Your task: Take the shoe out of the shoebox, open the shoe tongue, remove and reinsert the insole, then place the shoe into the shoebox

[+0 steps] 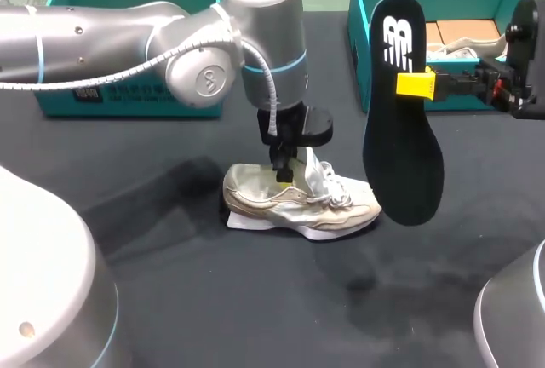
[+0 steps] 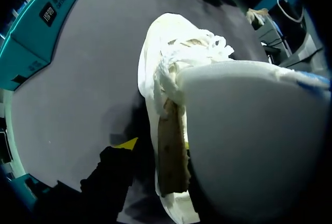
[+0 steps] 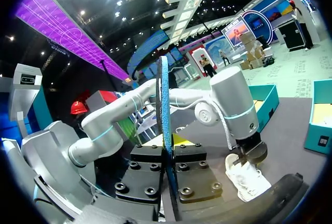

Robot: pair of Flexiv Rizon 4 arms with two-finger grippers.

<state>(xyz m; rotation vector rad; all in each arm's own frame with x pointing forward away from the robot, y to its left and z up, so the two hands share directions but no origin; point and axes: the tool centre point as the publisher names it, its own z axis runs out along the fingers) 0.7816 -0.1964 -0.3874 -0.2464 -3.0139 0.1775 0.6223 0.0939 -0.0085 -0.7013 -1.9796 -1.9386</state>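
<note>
A cream shoe (image 1: 298, 202) lies on its sole on the dark table, toe pointing right. Its tongue (image 1: 313, 166) stands pulled upright. My left gripper (image 1: 288, 168) comes straight down at the shoe's opening, just left of the tongue. In the left wrist view the pale tongue (image 2: 249, 141) fills the space beside the gripper (image 2: 155, 146) and hides part of it. The brown inner floor (image 2: 171, 151) of the shoe shows, with no insole in it. To the right and above the table, my right gripper (image 1: 415, 84) is shut on the black insole (image 1: 404, 129), which hangs upright, its flat face toward the head camera.
Two teal shoeboxes stand at the back. One (image 1: 128, 100) is behind my left arm. The other (image 1: 362, 36) is at the back right behind the insole, with paper and a second shoe inside. The table's front half is bare dark cloth.
</note>
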